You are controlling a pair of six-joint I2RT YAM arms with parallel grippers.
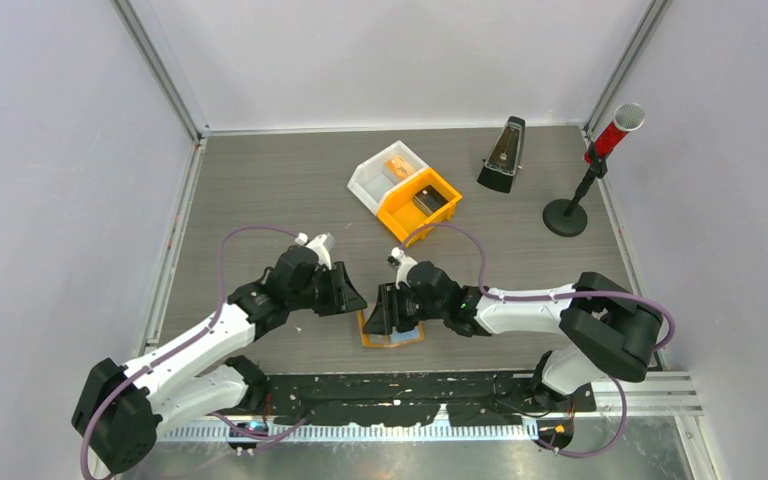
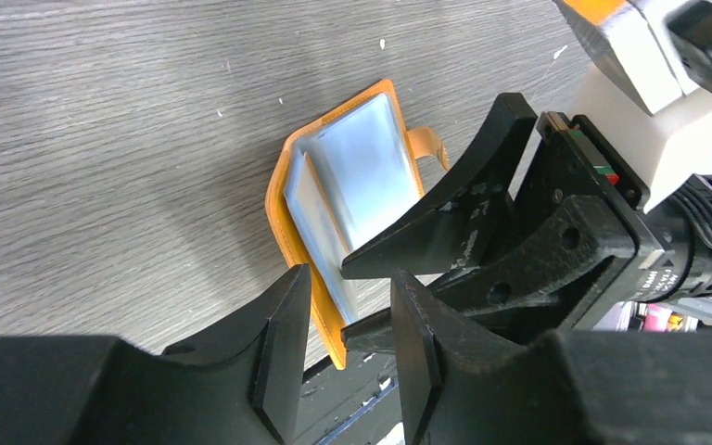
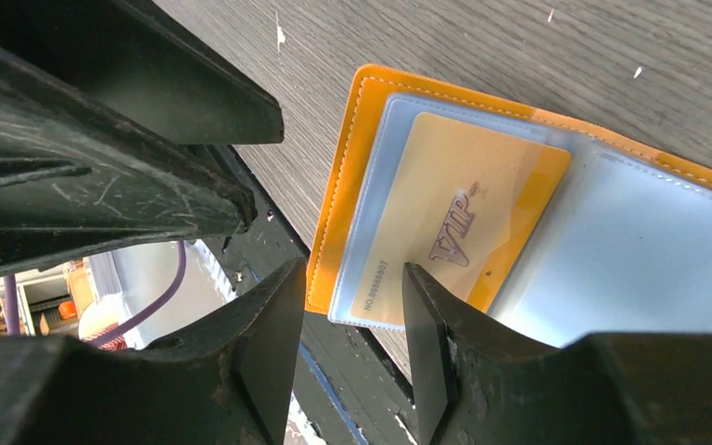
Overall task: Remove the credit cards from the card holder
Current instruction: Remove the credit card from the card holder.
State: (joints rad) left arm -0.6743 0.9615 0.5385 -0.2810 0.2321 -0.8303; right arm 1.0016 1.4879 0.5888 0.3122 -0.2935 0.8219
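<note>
From above, you see both arms bent inward over one orange card holder (image 1: 395, 338) at the tabletop's near edge. In the left wrist view, your left fingers (image 2: 283, 352) stand apart above its pale sleeves. In the right wrist view, one gold card (image 3: 454, 209), sleeved, reads "VIP" and a number starting "NO.88"; the right fingers (image 3: 426, 362) are apart too.

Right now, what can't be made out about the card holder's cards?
Top external: card holder mostly hidden under both arms' jaws.
Left wrist: right gripper covers its lower right; one sleeve shows a card with an orange edge.
Right wrist: gold VIP card visible; frame edge cuts the other sleeves, so card count unknown.
</note>
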